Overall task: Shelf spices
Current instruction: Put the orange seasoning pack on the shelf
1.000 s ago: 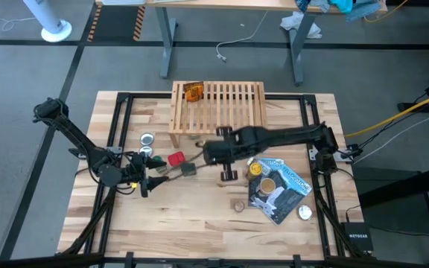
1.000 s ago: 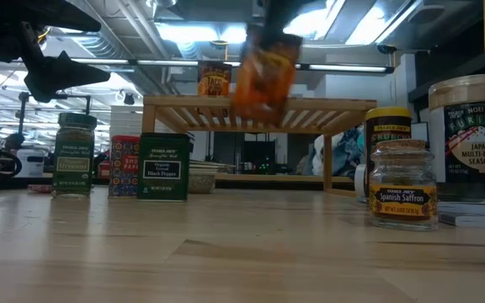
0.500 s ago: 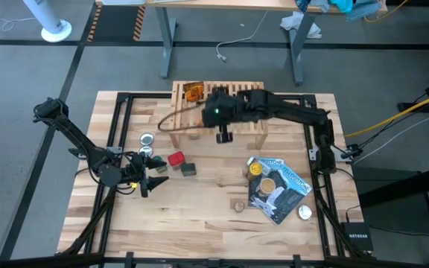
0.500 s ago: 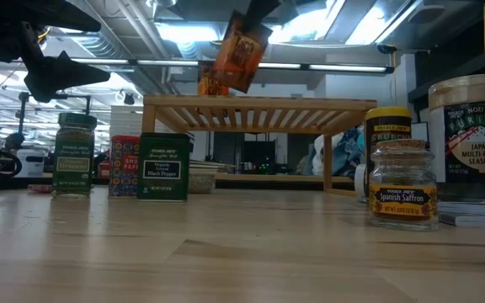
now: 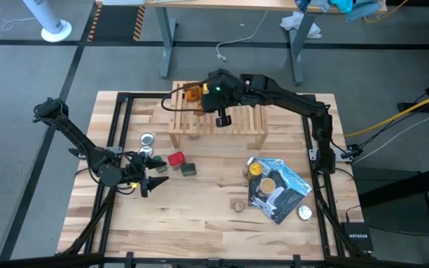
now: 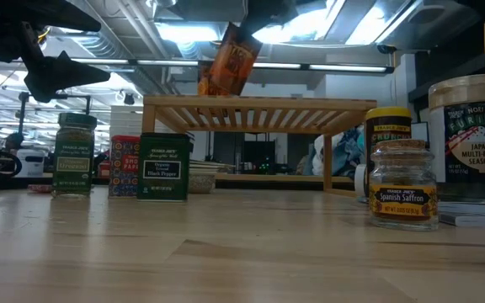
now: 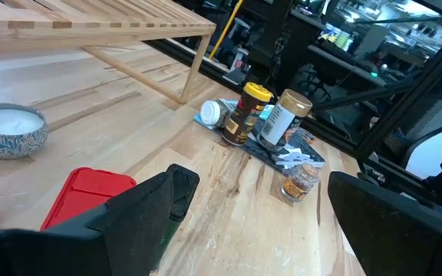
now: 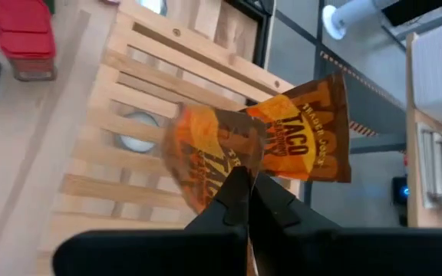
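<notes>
the right gripper (image 8: 245, 201) is closed on an orange packet (image 8: 209, 157), holding it in the air over the far left corner of the shelf (image 5: 238, 104). a second orange packet (image 8: 309, 134) stands on the slats at that same corner, and the held one seems to overlap it, though contact is hard to judge. the left gripper (image 5: 155, 181) waits well above the left middle of the table (image 5: 199, 212), its fingers spread wide with nothing between them. just right of it stand a red-capped jar (image 5: 176, 158) and a dark square tin (image 5: 190, 169). a tan-capped jar (image 6: 403, 183) stands on the right side of the table.
</notes>
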